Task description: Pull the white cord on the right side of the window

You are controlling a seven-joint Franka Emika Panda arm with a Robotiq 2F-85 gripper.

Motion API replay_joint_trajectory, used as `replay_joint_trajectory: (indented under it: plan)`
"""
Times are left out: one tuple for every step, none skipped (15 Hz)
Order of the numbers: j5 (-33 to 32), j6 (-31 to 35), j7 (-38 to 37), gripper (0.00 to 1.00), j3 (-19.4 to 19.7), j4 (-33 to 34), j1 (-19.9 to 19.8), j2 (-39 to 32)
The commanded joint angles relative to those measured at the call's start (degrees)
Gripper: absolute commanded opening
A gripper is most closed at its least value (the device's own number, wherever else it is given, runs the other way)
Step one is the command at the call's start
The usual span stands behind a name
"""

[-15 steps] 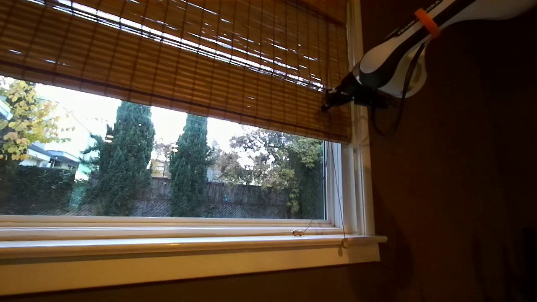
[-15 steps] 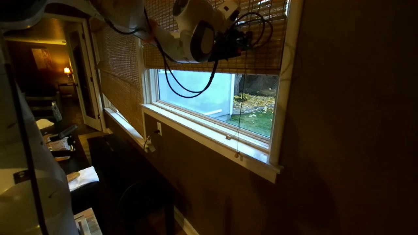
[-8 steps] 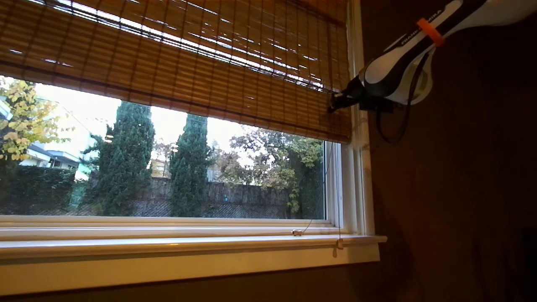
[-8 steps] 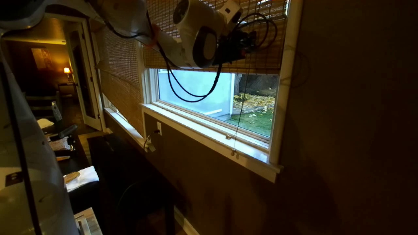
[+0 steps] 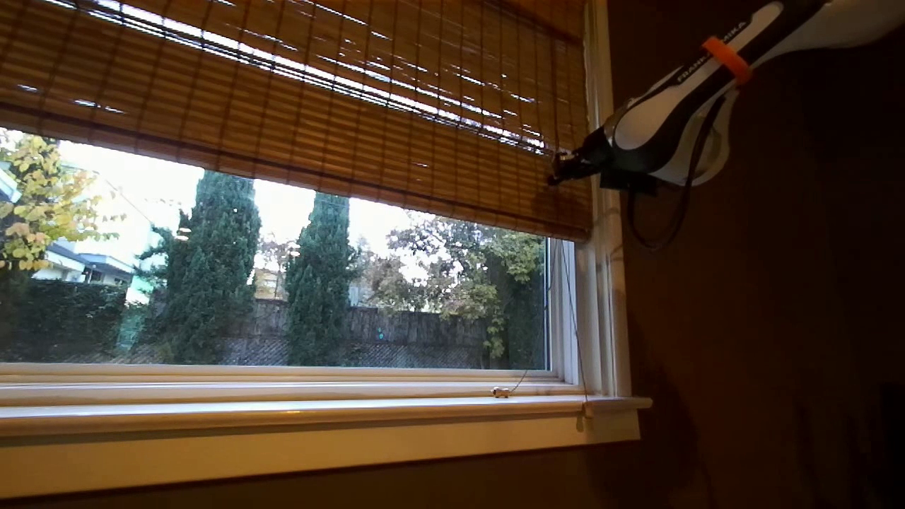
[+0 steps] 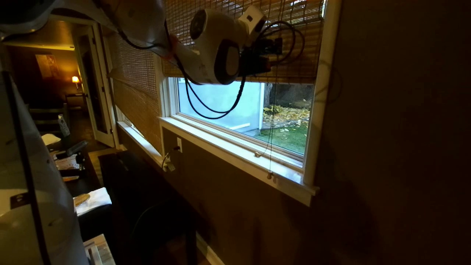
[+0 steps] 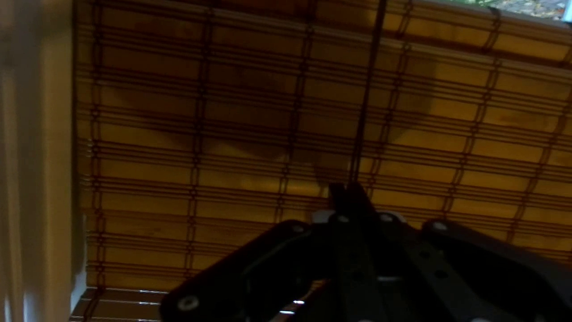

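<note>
The arm [image 6: 211, 36] reaches across the upper part of the scene, a loop of black cable [image 6: 210, 117] drooping below it and an orange band [image 5: 727, 60] around one link. At its end the gripper [image 7: 346, 188] sits before the lower corner of the woven blind [image 5: 318, 134], beside the white frame [image 5: 606, 318]. The fingers [image 7: 357, 199] are pressed together, and the white cord [image 7: 365, 96] runs in between their tips, which pinch it; against the slats it looks dark.

From the fingertips the cord stretches toward the blind's lower edge, its long axis roughly square to the slats. In both exterior views it drops below the blind, close to upright; in an exterior view its lower end slants toward the frame's right-hand upright. It points down to the front edge of the sill [image 5: 318, 410] and ends there in a small toggle [image 6: 269, 175]; whether that touches the sill I cannot tell. A second toggle [image 6: 257, 154], on another thin string, lies on the sill.

Behind the cord, the blind covers the upper part of the window [image 5: 382, 283]. Through the glass stand two tall dark-green trees [image 5: 212, 268], and behind them a fence [image 5: 417, 332].
</note>
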State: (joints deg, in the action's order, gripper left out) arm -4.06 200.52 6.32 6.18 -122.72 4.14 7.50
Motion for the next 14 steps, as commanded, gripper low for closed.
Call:
replay_joint_trajectory:
  plan:
    - [-7.68,4.57,-11.23,0.01,4.45,-8.04,6.12,-1.35]
    - [-10.81,10.92,-16.77,0.01,6.41,-8.40,8.55,-2.44]
    - [1.20,11.85,2.29,0.01,1.48,-7.46,0.59,-3.74]
    - [1.47,15.02,3.02,0.01,2.86,-8.03,1.93,-4.51]
    - [4.57,18.52,7.88,0.01,2.78,-8.24,1.36,-5.80]
    - [7.17,22.22,12.03,0.01,2.94,-8.33,0.92,-7.20]
    - [-3.69,25.12,-6.36,0.01,5.32,-9.38,3.67,-7.26]
    - [-4.60,28.69,-8.09,0.01,5.09,-9.33,2.41,-8.67]
    - [-7.49,32.59,-13.04,0.01,5.30,-8.80,1.80,-10.40]
    - [7.88,35.59,-2.89,0.01,0.75,-8.89,-0.77,-11.74]
    - [3.76,39.30,2.62,0.01,1.23,-8.22,-1.82,-13.41]
    - [12.28,42.22,-1.28,0.01,-0.29,-8.11,-1.38,-14.63]
    - [15.45,45.61,-0.66,0.01,-0.81,-7.55,-1.78,-16.13]
    - [4.70,42.29,-12.01,0.01,-0.76,-3.98,-3.56,-15.60]
